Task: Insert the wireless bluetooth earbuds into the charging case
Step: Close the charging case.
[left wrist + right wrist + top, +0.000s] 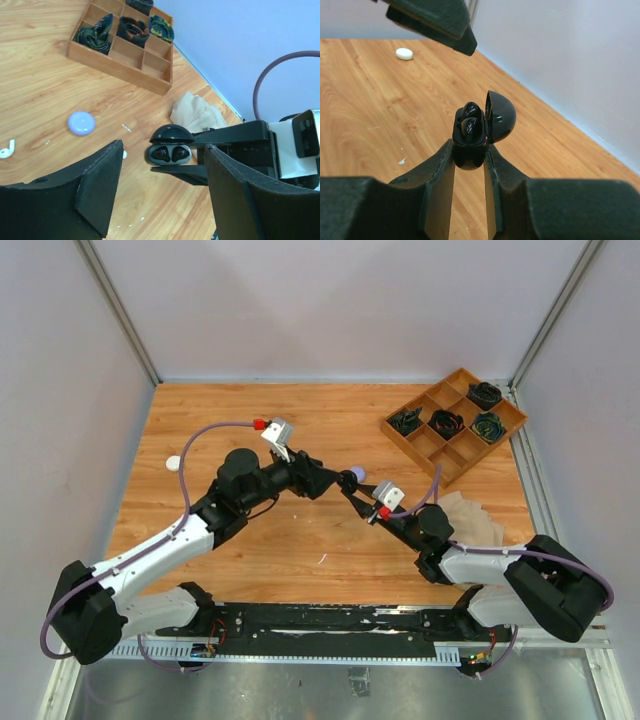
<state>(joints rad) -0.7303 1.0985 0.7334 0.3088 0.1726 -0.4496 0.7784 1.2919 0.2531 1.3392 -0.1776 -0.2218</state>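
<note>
My right gripper is shut on the base of a black charging case and holds it above the table with its domed lid open. Two black earbuds sit in its wells; they also show in the left wrist view. My left gripper is open and empty, just left of the case, with its fingers above it. In the top view the two grippers meet at mid-table, left and right. A white earbud lies loose on the table.
A lavender round case lies on the table near the grippers. A white round case lies at the far left. A wooden compartment tray holding dark bundles stands at the back right. A beige cloth lies by the right arm.
</note>
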